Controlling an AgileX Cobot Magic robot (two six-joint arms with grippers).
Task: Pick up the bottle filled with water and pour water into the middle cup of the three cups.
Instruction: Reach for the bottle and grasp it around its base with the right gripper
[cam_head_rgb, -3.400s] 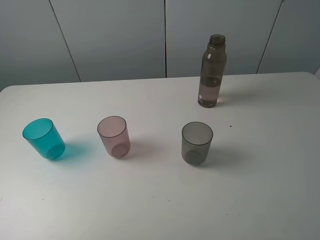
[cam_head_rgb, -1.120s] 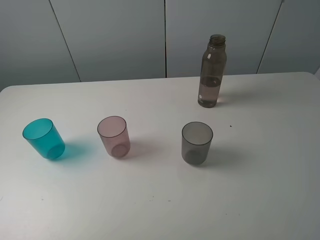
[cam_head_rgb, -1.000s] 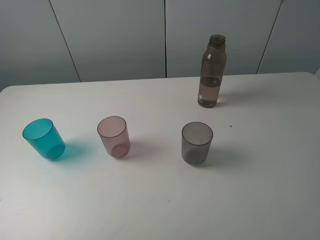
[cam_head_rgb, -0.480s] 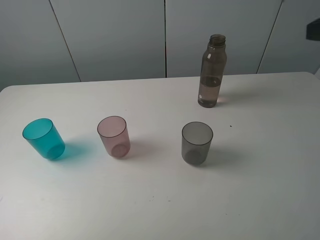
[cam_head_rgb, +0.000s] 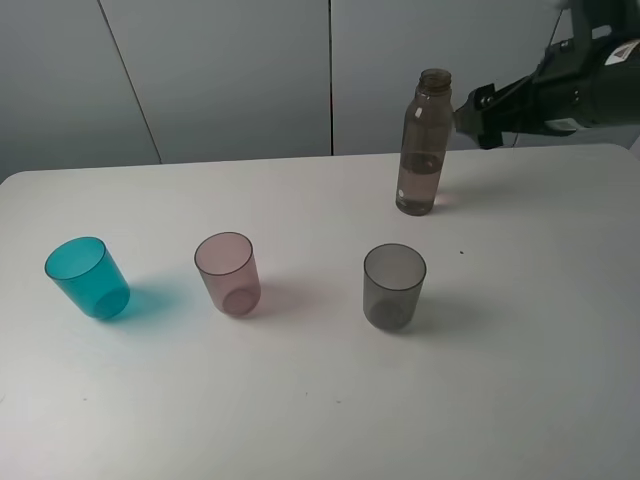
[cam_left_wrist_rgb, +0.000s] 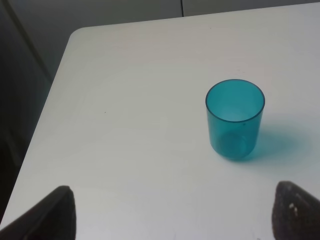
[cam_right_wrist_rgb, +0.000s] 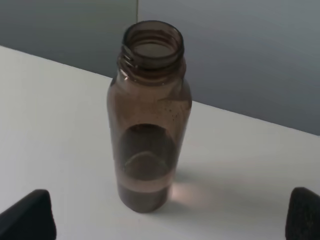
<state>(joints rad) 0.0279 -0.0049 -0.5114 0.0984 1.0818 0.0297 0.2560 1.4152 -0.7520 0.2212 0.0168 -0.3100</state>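
The smoky brown-grey bottle (cam_head_rgb: 425, 140) stands upright and uncapped at the back of the table, partly filled with water. It fills the middle of the right wrist view (cam_right_wrist_rgb: 149, 115). My right gripper (cam_head_rgb: 472, 113) is open and empty, just right of the bottle's shoulder and apart from it; its fingertips (cam_right_wrist_rgb: 27, 216) stand wide on either side. The three cups stand in a row nearer the front: teal (cam_head_rgb: 88, 278), the pale pink middle cup (cam_head_rgb: 228, 273) and smoky grey (cam_head_rgb: 394, 286). My left gripper (cam_left_wrist_rgb: 175, 222) is open and empty near the teal cup (cam_left_wrist_rgb: 235, 119); it is out of the high view.
The white table (cam_head_rgb: 300, 420) ends at a rounded left edge (cam_left_wrist_rgb: 55, 80) with a dark drop beyond it. Grey wall panels (cam_head_rgb: 230, 70) stand behind the table. A small dark speck (cam_head_rgb: 461, 252) lies right of the grey cup.
My right arm has come in from the upper right and its gripper now sits beside the bottle. The bottle and the cups have not moved.
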